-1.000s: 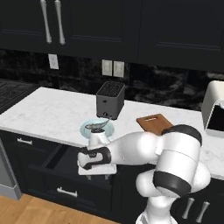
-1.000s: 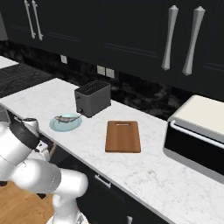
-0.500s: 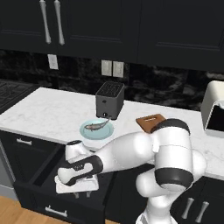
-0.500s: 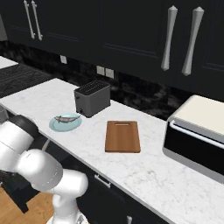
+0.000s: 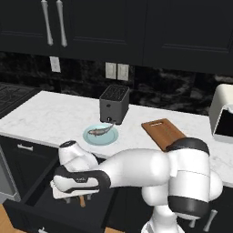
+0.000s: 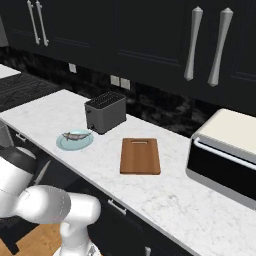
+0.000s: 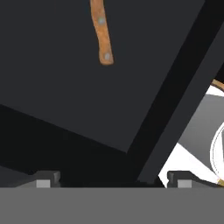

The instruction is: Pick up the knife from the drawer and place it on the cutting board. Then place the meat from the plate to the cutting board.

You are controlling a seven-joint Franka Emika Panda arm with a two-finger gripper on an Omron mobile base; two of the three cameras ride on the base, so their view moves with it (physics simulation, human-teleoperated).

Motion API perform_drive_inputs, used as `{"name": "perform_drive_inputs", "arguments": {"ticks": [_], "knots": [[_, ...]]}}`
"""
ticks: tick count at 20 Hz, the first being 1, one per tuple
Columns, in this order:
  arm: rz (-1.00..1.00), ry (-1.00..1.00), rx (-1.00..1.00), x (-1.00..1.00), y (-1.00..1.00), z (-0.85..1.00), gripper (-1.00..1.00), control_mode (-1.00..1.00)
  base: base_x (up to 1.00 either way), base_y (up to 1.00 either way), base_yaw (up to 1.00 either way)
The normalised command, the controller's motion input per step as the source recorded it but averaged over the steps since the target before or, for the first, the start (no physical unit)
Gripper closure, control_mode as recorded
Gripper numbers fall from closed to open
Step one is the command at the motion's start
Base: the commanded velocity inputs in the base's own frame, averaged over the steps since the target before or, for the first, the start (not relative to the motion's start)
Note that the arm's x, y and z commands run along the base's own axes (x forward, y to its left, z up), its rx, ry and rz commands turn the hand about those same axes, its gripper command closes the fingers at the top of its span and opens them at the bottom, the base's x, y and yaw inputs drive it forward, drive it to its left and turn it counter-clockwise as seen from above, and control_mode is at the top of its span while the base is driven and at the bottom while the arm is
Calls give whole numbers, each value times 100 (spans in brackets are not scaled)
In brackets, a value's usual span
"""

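Black kitchen cabinets and a dark marbled backsplash sit behind a white marble desk (image 6: 165,192). Landmark is the black toaster (image 5: 113,104), standing on the desk near the wall. Right of the toaster, at the far end, is a white toaster oven (image 6: 225,150) with a dark glass door. Below the toaster and toward the camera, the drawer (image 5: 41,200) stands pulled out of the desk front, dark inside. Between toaster and oven lies the cutting board (image 6: 140,155), reddish-brown, flat on the desk, bare, apart from both. Just in front of the toaster is the plate (image 5: 100,134), pale blue-green, with the meat (image 5: 100,131) lying on it, grey-brown and tapered. White arm bends down from the base so the end effector (image 5: 75,198) hangs over the open drawer, below the plate. In the hand view the two finger tips (image 7: 47,178) stand far apart, jaws wide, nothing between them. The knife (image 7: 101,33) lies on the drawer floor ahead of the tips, brown handle with rivets showing, blade cut off by the frame edge, not touched.
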Motion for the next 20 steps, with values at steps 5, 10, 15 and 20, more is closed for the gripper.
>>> {"name": "perform_drive_inputs", "arguments": {"ticks": [5, 10, 15, 20], "knots": [[8, -3, -2, 96, -42, -17, -100, -100, 0, 0, 0], [1, 9, -4, 83, 2, -93, -100, -100, 0, 0, 0], [0, 1, 0, 53, 40, -50, -100, -100, 0, 0, 0], [0, 0, -5, 35, 49, -4, -100, -100, 0, 0, 0]]}}
